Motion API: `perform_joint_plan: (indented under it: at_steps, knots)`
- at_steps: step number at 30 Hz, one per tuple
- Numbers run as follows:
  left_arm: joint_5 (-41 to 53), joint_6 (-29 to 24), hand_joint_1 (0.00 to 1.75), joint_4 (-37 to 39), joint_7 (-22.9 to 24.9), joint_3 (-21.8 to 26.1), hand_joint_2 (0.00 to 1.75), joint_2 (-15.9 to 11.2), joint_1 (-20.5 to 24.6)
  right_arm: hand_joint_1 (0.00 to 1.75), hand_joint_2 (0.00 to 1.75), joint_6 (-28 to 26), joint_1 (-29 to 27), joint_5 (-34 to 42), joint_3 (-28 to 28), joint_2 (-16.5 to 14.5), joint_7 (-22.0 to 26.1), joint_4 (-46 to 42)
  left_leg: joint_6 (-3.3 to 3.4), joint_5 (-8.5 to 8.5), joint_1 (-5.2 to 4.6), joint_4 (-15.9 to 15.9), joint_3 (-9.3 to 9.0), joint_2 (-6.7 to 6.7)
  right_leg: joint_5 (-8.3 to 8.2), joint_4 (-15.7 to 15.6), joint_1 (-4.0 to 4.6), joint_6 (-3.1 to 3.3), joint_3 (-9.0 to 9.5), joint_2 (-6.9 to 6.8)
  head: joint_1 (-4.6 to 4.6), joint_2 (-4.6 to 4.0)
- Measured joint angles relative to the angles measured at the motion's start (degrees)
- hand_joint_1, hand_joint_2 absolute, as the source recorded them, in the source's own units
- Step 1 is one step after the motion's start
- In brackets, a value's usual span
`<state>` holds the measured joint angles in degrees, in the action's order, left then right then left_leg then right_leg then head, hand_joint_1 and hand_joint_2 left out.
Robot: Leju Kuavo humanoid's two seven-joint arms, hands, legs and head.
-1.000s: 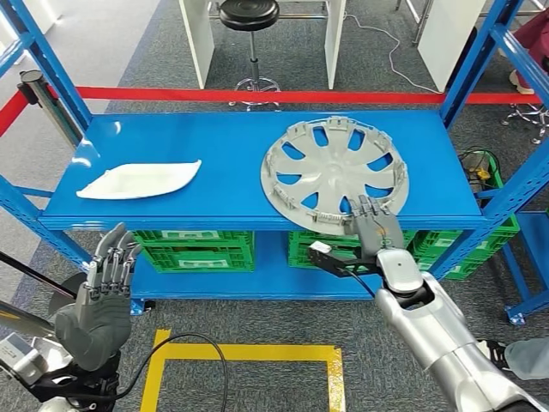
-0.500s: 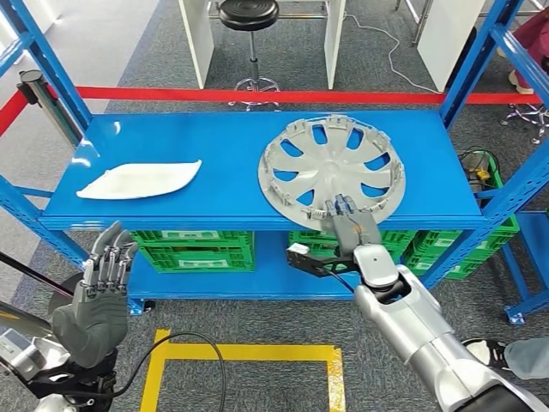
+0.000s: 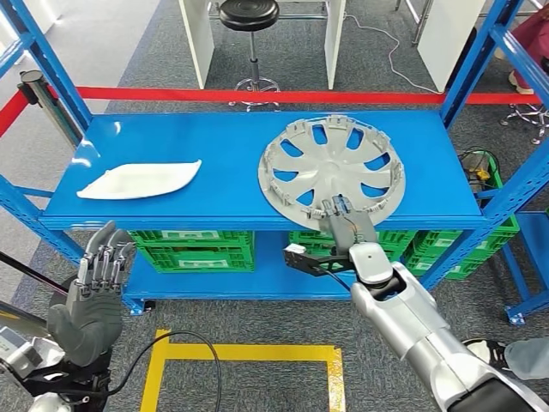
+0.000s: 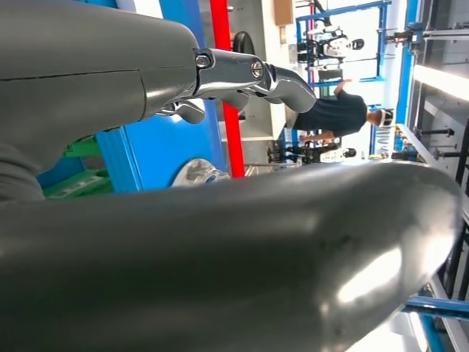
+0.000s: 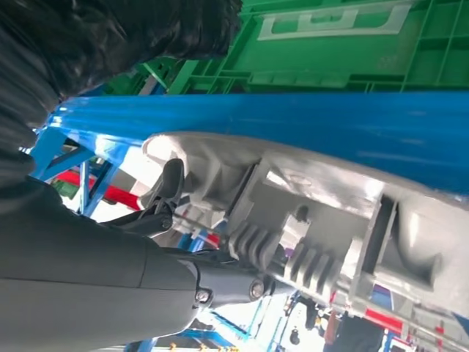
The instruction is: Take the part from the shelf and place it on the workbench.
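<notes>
Right robot hand (image 3: 346,225) at the front edge of the blue shelf (image 3: 226,176), fingers laid over the near rim of the silver hubcap (image 3: 331,167), thumb close to the rim. From the right wrist view, fingertips (image 5: 260,246) pressed against the ribbed underside of the hubcap (image 5: 332,213), thumb close to it; whether the rim is actually pinched or only touched, cannot tell. Hubcap flat on the shelf top, directly ahead of the right robot hand, its near edge slightly overhanging the front lip of the shelf.

Left robot hand (image 3: 93,296) low and well apart from the shelf, in front of its left end, palm toward the camera, fingers upright and slightly spread, empty. From the left wrist view, one finger (image 4: 243,73) extended, nothing held.

White curved panel (image 3: 139,180) flat on the shelf, ahead of the left robot hand and well to the left of the hubcap. Green crates (image 3: 194,249) on the lower shelf level, under both. Yellow tape outline (image 3: 246,356) on the grey floor between the two arms. Red barrier tape (image 3: 259,94) behind the shelf, black stool (image 3: 249,17) beyond it.
</notes>
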<state>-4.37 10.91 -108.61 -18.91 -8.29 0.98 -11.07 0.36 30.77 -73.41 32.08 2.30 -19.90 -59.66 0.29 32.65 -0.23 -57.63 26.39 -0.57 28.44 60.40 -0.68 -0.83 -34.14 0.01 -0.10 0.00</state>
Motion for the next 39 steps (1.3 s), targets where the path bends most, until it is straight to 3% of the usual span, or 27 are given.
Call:
perform_joint_plan:
  at_steps: [19, 39]
  knots:
    - [0.8, 1.5, 0.00, 0.0, -0.6, 2.1, 0.00, 0.7, -0.4, 0.00, 1.75, 2.0, 4.8, 3.0, 1.6, -1.3, -2.1, -8.2, -0.05, -0.03, 0.00, 0.0, 0.00, 0.01, 0.00, 0.0, 0.01, 0.00, 0.00, -0.01, -0.01, 0.00]
    - [0.1, 1.1, 0.00, -0.4, 0.3, 2.6, 0.00, 0.9, -0.4, 0.00, 1.75, 3.9, 1.5, 5.3, 2.2, -1.3, -3.2, -5.8, -0.05, -0.03, 0.00, 0.0, 0.01, 0.01, 0.00, 0.0, 0.01, 0.00, -0.01, 0.00, -0.01, 0.00]
